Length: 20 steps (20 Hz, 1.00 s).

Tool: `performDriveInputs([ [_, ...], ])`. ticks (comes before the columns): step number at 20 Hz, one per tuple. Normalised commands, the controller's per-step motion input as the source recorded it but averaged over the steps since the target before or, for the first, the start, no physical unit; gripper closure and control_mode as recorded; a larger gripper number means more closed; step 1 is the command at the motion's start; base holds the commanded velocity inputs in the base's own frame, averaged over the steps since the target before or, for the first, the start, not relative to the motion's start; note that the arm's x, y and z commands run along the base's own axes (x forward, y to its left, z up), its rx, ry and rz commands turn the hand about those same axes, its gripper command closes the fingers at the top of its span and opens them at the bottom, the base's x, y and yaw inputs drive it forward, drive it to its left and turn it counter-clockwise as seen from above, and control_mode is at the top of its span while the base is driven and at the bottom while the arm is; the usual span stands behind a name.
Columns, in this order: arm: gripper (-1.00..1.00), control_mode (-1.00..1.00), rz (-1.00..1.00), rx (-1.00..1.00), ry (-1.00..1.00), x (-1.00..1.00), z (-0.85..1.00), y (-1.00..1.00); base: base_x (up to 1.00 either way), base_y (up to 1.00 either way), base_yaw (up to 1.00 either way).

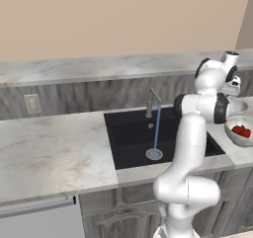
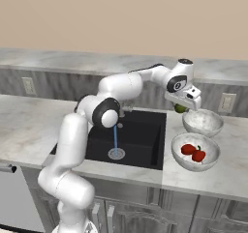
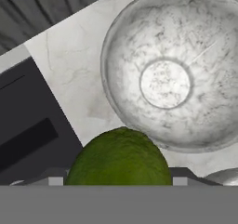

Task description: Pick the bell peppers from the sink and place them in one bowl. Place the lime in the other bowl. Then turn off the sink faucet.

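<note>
My gripper point(image 2: 182, 106) is shut on the round green lime point(image 2: 180, 109), holding it in the air just left of the empty far bowl point(image 2: 203, 123). In the hand view the lime point(image 3: 119, 158) sits between my fingertips point(image 3: 55, 179), and the empty bowl point(image 3: 125, 56) lies beyond it on the counter. Both red bell peppers point(image 2: 193, 152) lie in the nearer bowl point(image 2: 193, 167); the left base view shows them point(image 1: 241, 131) in that bowl point(image 1: 236, 140) too. The faucet point(image 1: 153, 101) pours a blue stream into the black sink point(image 1: 129, 138).
The pale marble counter point(image 1: 49, 148) runs left of the sink and around both bowls. A grey backsplash with wall outlets point(image 1: 32, 103) stands behind. My own arm crosses over the sink point(image 2: 143, 133). Cabinet fronts sit below the counter edge.
</note>
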Motion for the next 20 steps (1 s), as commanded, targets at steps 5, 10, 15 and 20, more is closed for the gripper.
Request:
performDriveInputs([
  [5, 1.0, -1.0, 0.0, 0.0, 0.0, 0.2, -0.16, -0.27, 0.0, 0.0, 0.0],
  [10, 1.0, -1.0, 0.0, 0.0, 0.0, 0.25, -0.31, -0.3, 0.0, 0.0, 0.0],
  [15, 1.0, -1.0, 0.0, 0.0, 0.0, 0.38, -0.43, -0.38, 0.0, 0.0, 0.0],
  [20, 1.0, -1.0, 0.0, 0.0, 0.0, 0.32, -0.26, -0.49, 0.0, 0.0, 0.0],
])
